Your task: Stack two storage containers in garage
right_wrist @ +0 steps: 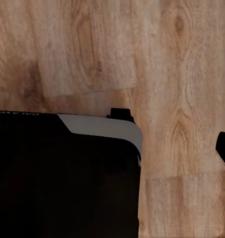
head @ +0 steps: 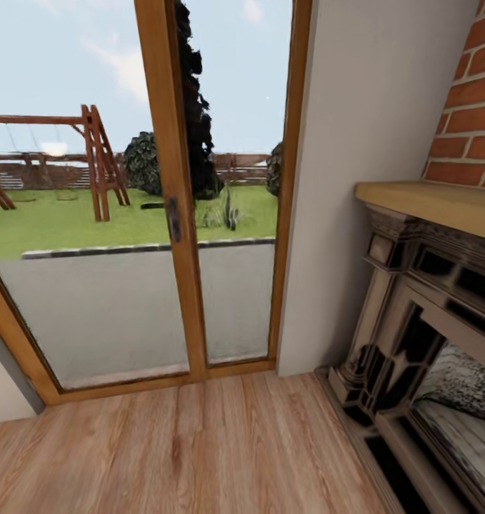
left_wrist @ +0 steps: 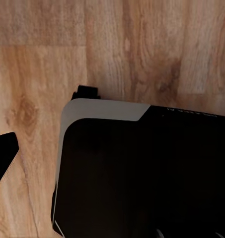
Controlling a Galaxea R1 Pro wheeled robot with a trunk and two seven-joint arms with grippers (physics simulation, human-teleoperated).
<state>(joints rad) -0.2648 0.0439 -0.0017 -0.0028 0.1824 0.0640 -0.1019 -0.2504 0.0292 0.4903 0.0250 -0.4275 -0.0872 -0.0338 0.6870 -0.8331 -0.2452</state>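
Before me: light wood plank floor (head: 199,442), wood-framed glass door (head: 172,214), dark ornate fireplace (head: 428,321). Pincer states: cannot tell.

Black robot base (right_wrist: 62,178) over wood plank flooring (right_wrist: 157,59).

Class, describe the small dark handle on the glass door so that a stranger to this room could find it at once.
Start at the big wood-framed glass door facing the garden, left of the dark fireplace. Follow its central upright post down to about mid-height. There sits the door handle, a small dark metal piece, the one dark fitting on the otherwise plain orange-brown wood.
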